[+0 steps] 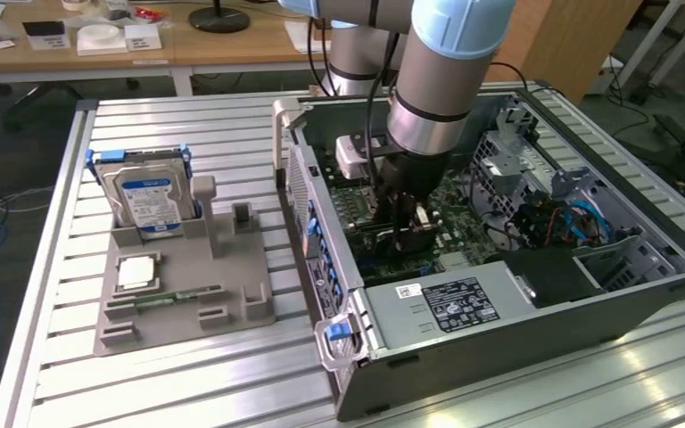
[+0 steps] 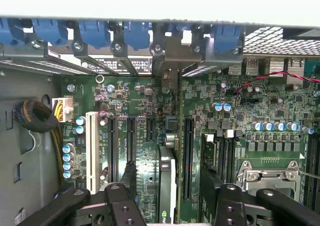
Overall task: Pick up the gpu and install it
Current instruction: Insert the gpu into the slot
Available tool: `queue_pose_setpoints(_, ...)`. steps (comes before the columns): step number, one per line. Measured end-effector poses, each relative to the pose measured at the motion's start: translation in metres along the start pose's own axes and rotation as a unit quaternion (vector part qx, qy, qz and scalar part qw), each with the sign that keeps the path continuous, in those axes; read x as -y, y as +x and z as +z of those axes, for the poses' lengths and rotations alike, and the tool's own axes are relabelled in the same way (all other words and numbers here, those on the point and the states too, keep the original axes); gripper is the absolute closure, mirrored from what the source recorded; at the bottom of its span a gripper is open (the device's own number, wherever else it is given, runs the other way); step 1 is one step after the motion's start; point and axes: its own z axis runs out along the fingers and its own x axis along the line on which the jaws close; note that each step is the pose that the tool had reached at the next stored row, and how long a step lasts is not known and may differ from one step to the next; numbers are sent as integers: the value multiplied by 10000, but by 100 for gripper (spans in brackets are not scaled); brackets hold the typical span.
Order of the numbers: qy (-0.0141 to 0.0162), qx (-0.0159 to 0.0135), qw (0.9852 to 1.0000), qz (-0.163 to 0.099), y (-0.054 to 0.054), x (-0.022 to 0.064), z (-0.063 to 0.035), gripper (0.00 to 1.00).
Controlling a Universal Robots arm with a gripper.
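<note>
Claw (image 2: 172, 198) fingers (image 2: 120, 206) stand wide apart, holding nothing, down inside the computer case (image 1: 628, 308), with the gpu (image 2: 169, 186) standing on edge between them on the green board (image 2: 145, 136).

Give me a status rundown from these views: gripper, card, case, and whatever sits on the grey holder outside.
Black two-finger gripper: open, fingers either side of the card, down inside the case.
Thin black gpu card: standing on edge on the green motherboard, not gripped.
Grey computer case: side open.
Silver hard drive with blue label: upright in the grey holder.
Small green RAM stick: standing on its long edge in the holder.
</note>
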Motion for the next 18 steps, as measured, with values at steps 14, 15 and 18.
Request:
queue_pose_setpoints(14,0,-1,10000,0,-3,0,-78,37)
queue_pose_setpoints(15,0,0,10000,0,-4,0,-95,37)
queue_pose_setpoints(18,0,-1,10000,0,-6,1,-143,37)
